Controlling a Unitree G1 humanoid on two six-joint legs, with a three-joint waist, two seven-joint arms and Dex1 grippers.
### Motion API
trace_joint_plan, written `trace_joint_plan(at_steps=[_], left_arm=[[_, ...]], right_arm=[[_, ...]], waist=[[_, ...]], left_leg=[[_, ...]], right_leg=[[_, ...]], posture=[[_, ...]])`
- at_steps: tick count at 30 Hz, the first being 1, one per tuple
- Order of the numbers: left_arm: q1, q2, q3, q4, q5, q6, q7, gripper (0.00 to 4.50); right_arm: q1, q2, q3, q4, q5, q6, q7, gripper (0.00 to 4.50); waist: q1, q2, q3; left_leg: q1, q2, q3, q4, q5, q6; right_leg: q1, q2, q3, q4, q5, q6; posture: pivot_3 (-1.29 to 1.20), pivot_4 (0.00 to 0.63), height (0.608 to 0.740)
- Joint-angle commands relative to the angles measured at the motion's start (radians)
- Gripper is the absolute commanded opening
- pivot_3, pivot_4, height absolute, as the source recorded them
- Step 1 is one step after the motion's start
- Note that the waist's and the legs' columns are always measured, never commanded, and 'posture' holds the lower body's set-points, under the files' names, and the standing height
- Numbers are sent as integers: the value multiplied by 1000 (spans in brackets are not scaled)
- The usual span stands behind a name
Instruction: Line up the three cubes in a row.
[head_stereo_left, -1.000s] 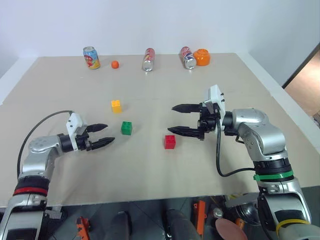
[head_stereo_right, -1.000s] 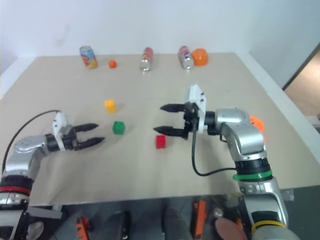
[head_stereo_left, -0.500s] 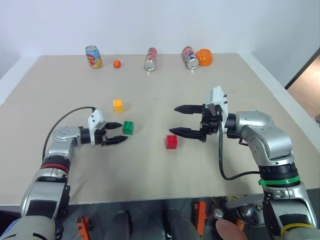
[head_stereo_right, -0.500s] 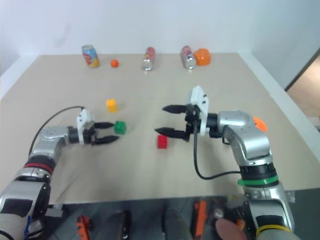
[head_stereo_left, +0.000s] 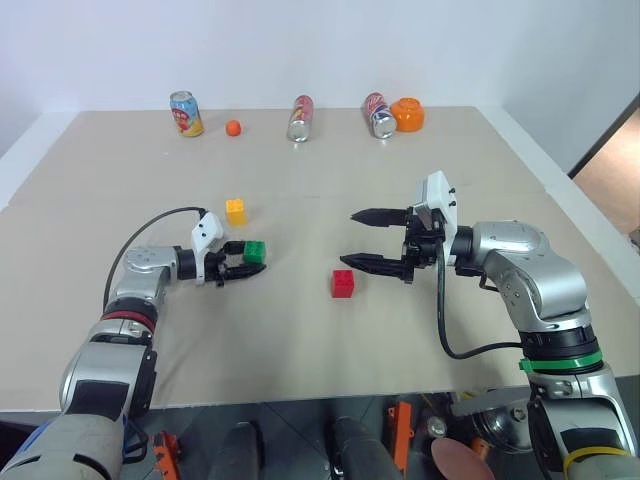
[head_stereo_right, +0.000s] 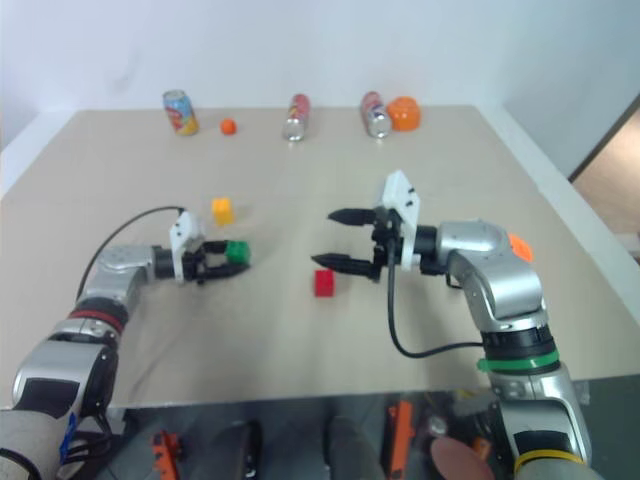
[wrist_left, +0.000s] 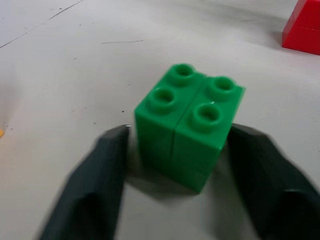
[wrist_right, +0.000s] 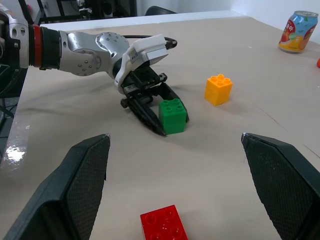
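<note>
Left pincer (head_stereo_left: 243, 260) sits low on the bench (head_stereo_left: 300, 190) with its two black fingers (wrist_left: 95, 185) on both sides of the green cube (head_stereo_left: 255, 251). The fingers are right next to the cube's sides, but I cannot tell if they squeeze it or just touch it. The green cube stands flat on the bench with its studs up.

The yellow cube (head_stereo_left: 236, 211) sits near the green one, a bit farther back and to the left. It is not touching anything. The red cube (head_stereo_left: 343, 283) sits to the right of the green one and a bit closer to the robot. The three cubes make a slanted, bent line and are apart from each other.

The right pincer (head_stereo_left: 366, 240) hangs above the bench, just behind and to the right of the red cube. It points left, its fingers are spread wide, and it holds nothing.

Along the far edge of the bench are a can (head_stereo_left: 185, 114) standing up, a small orange ball (head_stereo_left: 233, 128), two cans (head_stereo_left: 299, 119) lying down, and an orange toy (head_stereo_left: 406, 114) beside the right-hand can.
</note>
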Motion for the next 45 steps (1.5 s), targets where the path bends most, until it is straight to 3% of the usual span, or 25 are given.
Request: trace_joint_plan(at_steps=[1, 12, 22, 29, 36, 45], left_arm=[[-20, 20, 18, 4, 3, -10, -21, 1642], [-34, 45, 22, -45, -11, -1, -108, 1641], [29, -30, -1, -210, -43, 39, -195, 1641], [118, -110, -44, -340, -40, 79, -152, 1641], [133, -169, -66, -352, -29, 89, -71, 1641], [132, -173, -88, -324, -18, 90, -51, 1641]], right_arm=[[-24, -12, -13, -16, 9, -13, -1, 4353], [-55, -3, 4, 20, 1, -28, 16, 4353], [-23, -46, 3, -46, 31, 6, 52, 4353], [2, -65, -11, -85, 47, 20, 32, 4353], [17, -84, -22, -117, 68, 35, 21, 4353], [96, -162, -15, -175, 99, 46, 77, 4353]], waist=[[0, 0, 0], [-2, 0, 0], [-1, 0, 0], [-2, 0, 0], [-1, 0, 0], [-1, 0, 0]], left_leg=[[0, 0, 0, 0, 0, 0], [0, 0, 0, 0, 0, 0], [0, 0, 0, 0, 0, 0], [0, 0, -1, 1, 0, 0], [0, 0, -2, 4, 0, 0], [0, 0, -2, 5, 0, 0]], right_leg=[[0, 0, 0, 0, 0, 0], [0, 0, 0, 0, 0, 0], [0, 0, 0, 0, 0, 0], [0, 1, 0, 1, 0, 0], [1, 1, 0, 1, 0, 0], [1, 2, 1, 1, 0, -1]], posture=[[0, 150, 740], [0, 150, 740], [0, 150, 740], [0, 150, 740], [0, 150, 740], [0, 150, 740]])
